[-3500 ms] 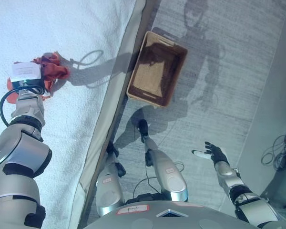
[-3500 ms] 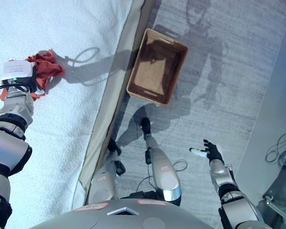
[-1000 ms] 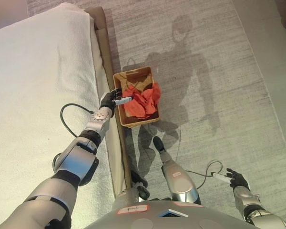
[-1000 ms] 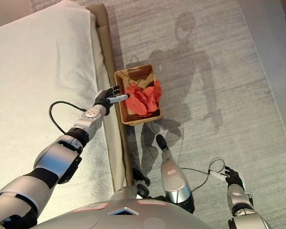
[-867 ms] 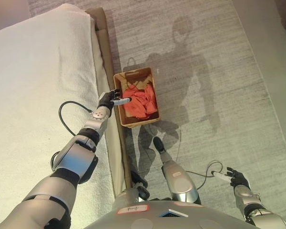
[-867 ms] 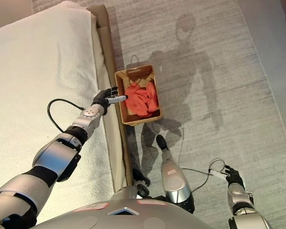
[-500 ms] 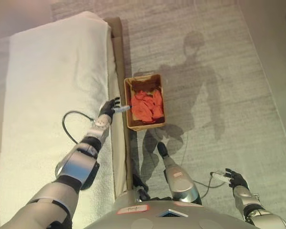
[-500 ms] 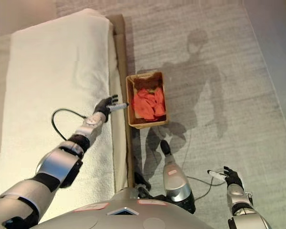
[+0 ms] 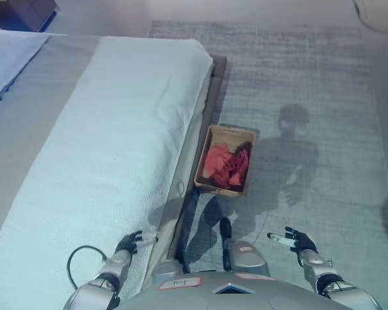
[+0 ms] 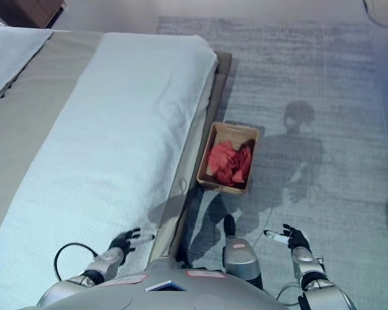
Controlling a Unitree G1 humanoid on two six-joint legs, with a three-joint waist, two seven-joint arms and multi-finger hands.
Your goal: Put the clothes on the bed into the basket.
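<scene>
A red garment (image 9: 227, 165) lies crumpled inside the brown woven basket (image 9: 215, 183), which stands on the carpet against the bed's right side. The bed (image 9: 103, 161) has a white cover and no clothes on it. My left hand (image 9: 130, 243) is low over the bed's near edge, open and empty, well short of the basket. My right hand (image 9: 296, 241) is open and empty over the carpet at the lower right. The basket and garment (image 10: 230, 161) show the same in the right eye view.
A grey band (image 9: 32, 123) runs along the bed's left part. The bed's brown frame edge (image 9: 204, 123) lies between the mattress and the grey carpet (image 9: 310, 97). A dark piece of furniture (image 9: 22, 11) stands at the top left.
The camera has risen and shifted, so the whole scene looks farther. My left arm has drawn back from the basket's rim to the bed's near edge. The red garment stays in the basket.
</scene>
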